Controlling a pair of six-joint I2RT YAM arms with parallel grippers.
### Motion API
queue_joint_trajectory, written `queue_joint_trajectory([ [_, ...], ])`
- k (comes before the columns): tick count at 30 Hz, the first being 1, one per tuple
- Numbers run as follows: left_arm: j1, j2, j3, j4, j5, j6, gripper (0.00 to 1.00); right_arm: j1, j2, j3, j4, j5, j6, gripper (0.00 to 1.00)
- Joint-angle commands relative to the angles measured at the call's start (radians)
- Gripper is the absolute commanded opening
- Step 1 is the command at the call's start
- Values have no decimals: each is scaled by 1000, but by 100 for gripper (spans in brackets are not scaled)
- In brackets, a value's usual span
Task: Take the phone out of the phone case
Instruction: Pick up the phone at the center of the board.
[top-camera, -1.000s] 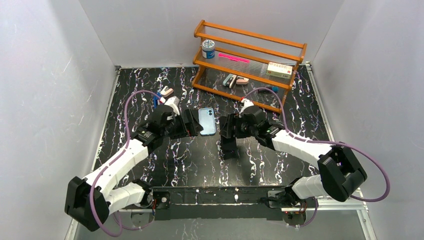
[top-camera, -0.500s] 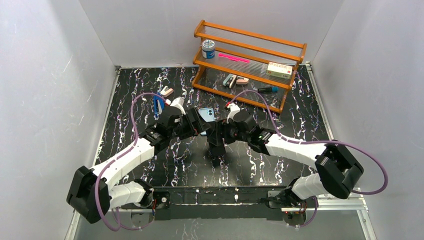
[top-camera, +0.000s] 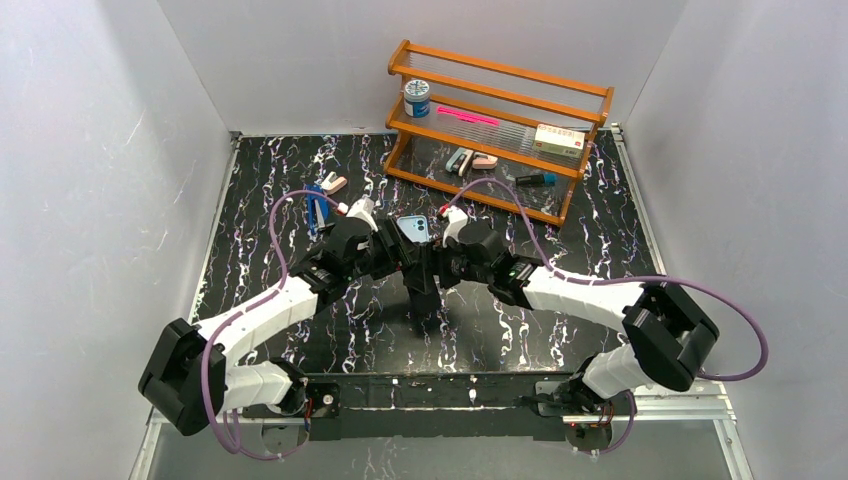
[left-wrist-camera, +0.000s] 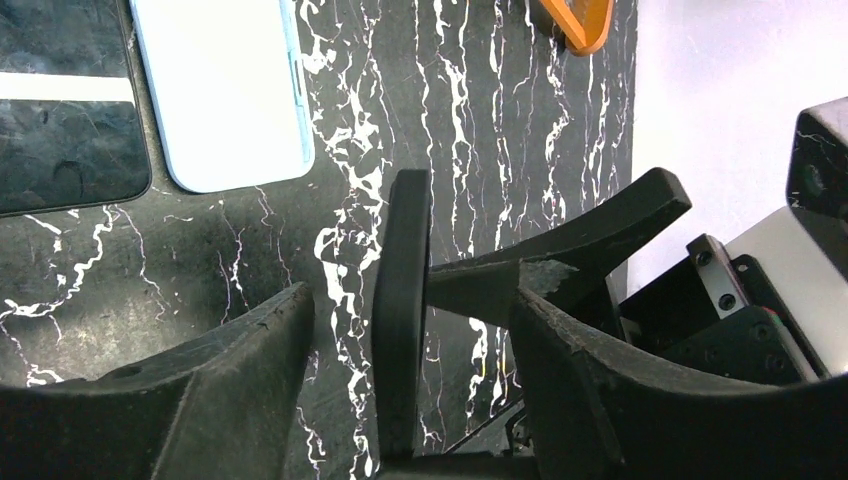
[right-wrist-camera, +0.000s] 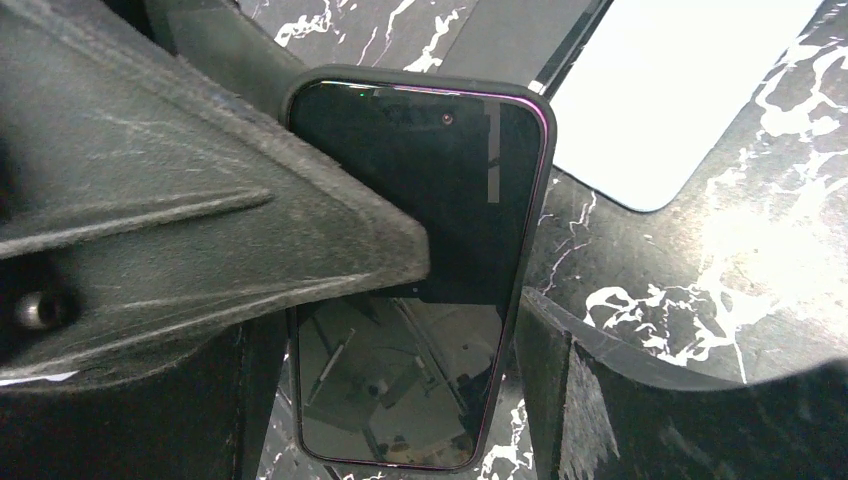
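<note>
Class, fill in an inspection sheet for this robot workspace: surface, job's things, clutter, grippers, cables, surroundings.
surface: black tabletop with white veining.
job's things: phone, not yet out of its dark case, upright between the two grippers.
clutter: light blue slab lying flat behind the grippers, with a dark slab beside it; wooden rack at the back holding a tin, a pink pen and a box.
grippers: left gripper open, straddling the phone; right gripper appears shut on the phone's edges.
cables: a purple cable loops along each arm, away from the phone.
surroundings: plain white walls on three sides; nothing else seen.
</note>
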Motion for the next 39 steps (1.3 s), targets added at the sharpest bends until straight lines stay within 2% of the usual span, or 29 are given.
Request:
queue_joint_trajectory([
  [1,-21,-2,-37,72,19,-14,64,12,8,75,184,-34,10,1],
  [11,-21,-25,-68,100,-13,-29,18,12,12,62,233,-49,18,2],
  [13,-20,-37,-68,92,-33,-26,2,12,8,54,246,-44,28,11],
  [14,-18,-46,-69,89,-42,-24,0,12,6,50,253,-45,30,17],
  [17,6,-79,-80,95,-51,-32,0,12,0,30,278,-54,56,39],
  [20,46,-127,-121,145,-48,-70,0,9,-15,7,295,-39,80,68],
  [23,101,-178,-162,179,-29,-96,0,4,-37,-21,312,-25,102,83],
  [25,145,-212,-195,202,-7,-127,0,0,-56,-48,338,-23,120,89],
  [30,229,-299,-255,274,15,-215,0,-5,-106,-120,415,-17,186,98],
  [39,235,-382,-309,399,-41,-371,0,-5,-117,-218,578,-59,361,98],
])
